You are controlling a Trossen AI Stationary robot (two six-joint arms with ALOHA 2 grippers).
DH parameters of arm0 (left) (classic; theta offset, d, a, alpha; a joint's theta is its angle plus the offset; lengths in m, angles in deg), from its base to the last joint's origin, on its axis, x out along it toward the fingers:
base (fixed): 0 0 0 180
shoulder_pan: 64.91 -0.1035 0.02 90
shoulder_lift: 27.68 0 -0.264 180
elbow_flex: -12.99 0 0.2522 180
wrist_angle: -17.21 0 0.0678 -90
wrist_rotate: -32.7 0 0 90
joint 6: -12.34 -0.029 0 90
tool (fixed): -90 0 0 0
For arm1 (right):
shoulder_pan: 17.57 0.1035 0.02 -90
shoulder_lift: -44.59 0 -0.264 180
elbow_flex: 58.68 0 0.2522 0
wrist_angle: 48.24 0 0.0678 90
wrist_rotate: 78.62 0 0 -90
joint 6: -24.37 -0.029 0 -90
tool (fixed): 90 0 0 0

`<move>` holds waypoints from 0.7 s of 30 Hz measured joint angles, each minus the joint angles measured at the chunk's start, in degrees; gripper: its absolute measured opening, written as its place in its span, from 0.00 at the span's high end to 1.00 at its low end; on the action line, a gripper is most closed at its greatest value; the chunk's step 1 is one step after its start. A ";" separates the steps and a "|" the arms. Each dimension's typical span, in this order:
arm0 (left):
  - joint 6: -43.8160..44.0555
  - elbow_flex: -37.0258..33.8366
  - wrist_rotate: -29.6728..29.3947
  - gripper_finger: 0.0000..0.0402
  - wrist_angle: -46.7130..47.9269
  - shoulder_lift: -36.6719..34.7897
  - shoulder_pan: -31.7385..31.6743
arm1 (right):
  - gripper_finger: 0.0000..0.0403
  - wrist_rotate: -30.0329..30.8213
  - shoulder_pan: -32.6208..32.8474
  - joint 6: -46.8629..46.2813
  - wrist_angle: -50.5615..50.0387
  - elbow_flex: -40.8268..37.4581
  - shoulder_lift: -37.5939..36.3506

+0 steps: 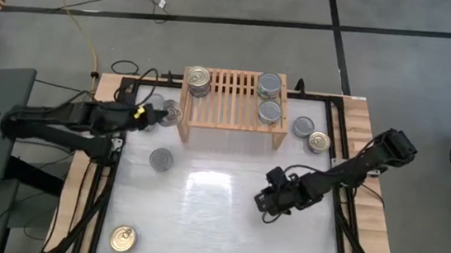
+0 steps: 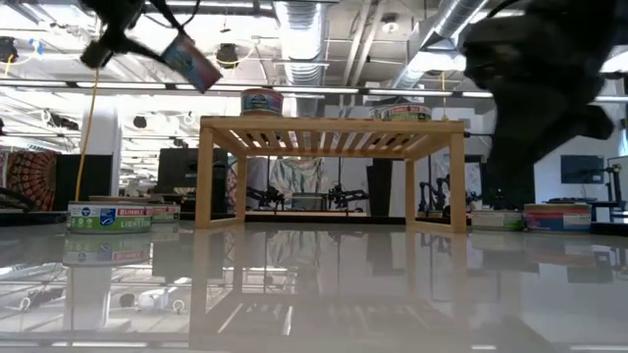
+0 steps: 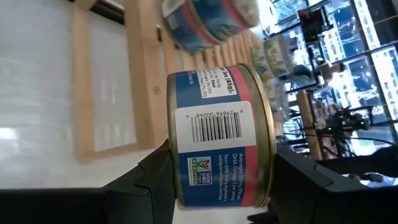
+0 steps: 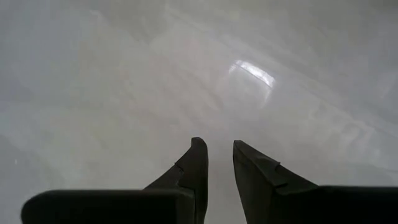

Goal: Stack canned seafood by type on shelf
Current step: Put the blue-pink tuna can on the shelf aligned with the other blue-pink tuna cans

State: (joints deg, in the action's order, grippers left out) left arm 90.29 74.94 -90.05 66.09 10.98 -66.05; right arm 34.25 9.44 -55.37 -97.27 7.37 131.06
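L gripper (image 3: 217, 180) is clamped on a tin (image 3: 221, 134) with a blue/pink label; from the L wrist cam I see one finger on each flat end, barcode facing the cam. In the low view that tin (image 2: 189, 61) hangs tilted, up in the air, higher than the shelf top and off its left end. From overhead I see the L gripper (image 1: 154, 114) just beside the shelf's (image 1: 231, 110) left leg, over the table (image 1: 217, 217).

R gripper (image 4: 217, 163): fingers slightly apart, narrow gap, holding nothing, pointed at bare table. Overhead it sits at (image 1: 272, 202), well in front of the shelf, right of centre.

Shelf stock, top view: gold-top stack (image 1: 198, 80) at the back left corner; two silver-top tins (image 1: 270, 85) and (image 1: 269, 111) on the right end.

On the table: silver-top tin (image 1: 161, 159) in front of the shelf's left side; gold-top tin (image 1: 123, 238) near the front left corner; silver tin (image 1: 303, 126) and gold tin (image 1: 318, 141) just right of the shelf, close together; can't tell if touching.
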 joint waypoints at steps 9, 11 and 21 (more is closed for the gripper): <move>-8.72 -11.23 26.06 0.52 -21.35 -2.83 -21.99 | 0.75 0.00 -5.81 0.77 5.97 -0.01 0.02; -8.73 -12.32 31.61 0.52 -23.76 -1.54 -25.74 | 0.75 0.00 -6.49 0.74 7.06 0.00 0.02; -8.61 -12.88 50.02 0.52 -36.20 9.19 -33.97 | 0.75 0.00 -6.93 0.51 8.86 0.00 0.02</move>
State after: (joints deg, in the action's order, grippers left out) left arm 81.68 62.06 -40.02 29.89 20.18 -100.02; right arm 34.25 2.51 -54.86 -88.41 7.37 131.09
